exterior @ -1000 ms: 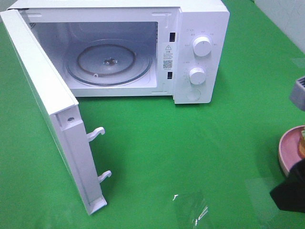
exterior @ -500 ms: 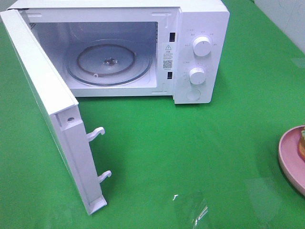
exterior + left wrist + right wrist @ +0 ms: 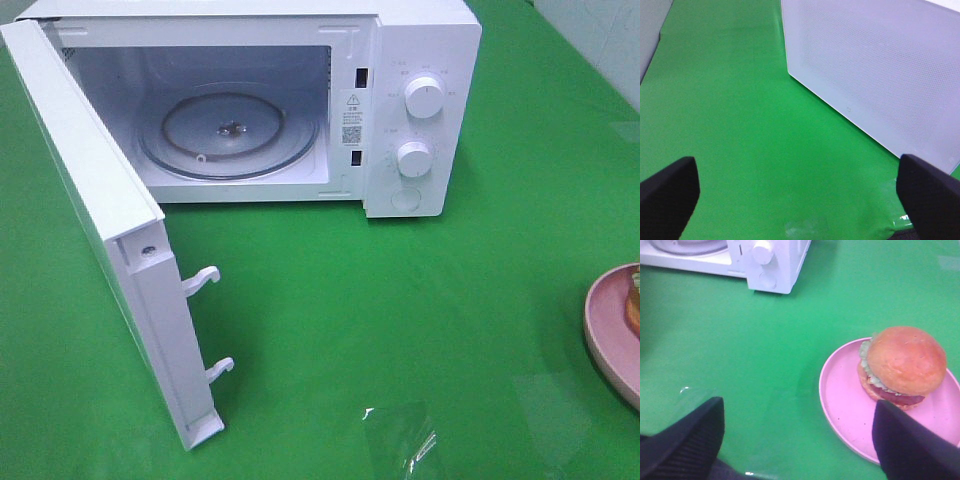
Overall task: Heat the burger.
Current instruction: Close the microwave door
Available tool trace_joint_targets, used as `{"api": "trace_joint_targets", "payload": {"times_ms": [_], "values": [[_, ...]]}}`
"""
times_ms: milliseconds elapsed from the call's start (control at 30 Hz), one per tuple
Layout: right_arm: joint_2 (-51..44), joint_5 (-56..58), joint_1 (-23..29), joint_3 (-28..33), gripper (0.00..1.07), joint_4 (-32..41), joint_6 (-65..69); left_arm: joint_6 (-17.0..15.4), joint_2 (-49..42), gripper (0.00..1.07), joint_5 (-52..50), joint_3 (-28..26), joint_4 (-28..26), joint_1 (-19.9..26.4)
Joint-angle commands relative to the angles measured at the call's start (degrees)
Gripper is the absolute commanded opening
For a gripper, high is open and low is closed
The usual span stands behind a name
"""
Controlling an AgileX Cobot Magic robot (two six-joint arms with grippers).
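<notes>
A white microwave [image 3: 300, 100] is sitting on the green desk [image 3: 400, 300] with its door [image 3: 110, 250] swung open, showing the glass turntable [image 3: 230, 135]. One second earlier a dark gripper was showing at the right edge of the overhead view; now it is gone from there. The burger [image 3: 902, 367] is resting on a pink plate [image 3: 845, 405], well apart from the microwave. Left fingers [image 3: 667, 192] and right fingers [image 3: 687, 440] are both spread wide, holding nothing. Panel writing is too small to read.
</notes>
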Motion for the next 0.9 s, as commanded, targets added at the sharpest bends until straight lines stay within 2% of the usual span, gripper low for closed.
{"api": "trace_joint_targets", "payload": {"times_ms": [33,267,533,900], "values": [[-2.1,-0.9,-2.9,0.2,0.76,-0.3,-0.6,-0.2,-0.4,1.00,-0.3,0.0,-0.2,0.1],[-2.1,-6.5,-2.9,2.8,0.76,-1.7,-0.3,-0.2,-0.4,1.00,-0.3,0.0,-0.2,0.1],[-2.1,-6.5,-5.6,2.5,0.76,-2.2,0.7,-0.2,-0.3,1.00,-0.3,0.0,-0.2,0.1],[-2.1,-6.5,-5.8,2.5,0.76,-2.2,0.7,-0.2,-0.3,1.00,-0.3,0.0,-0.2,0.1]]}}
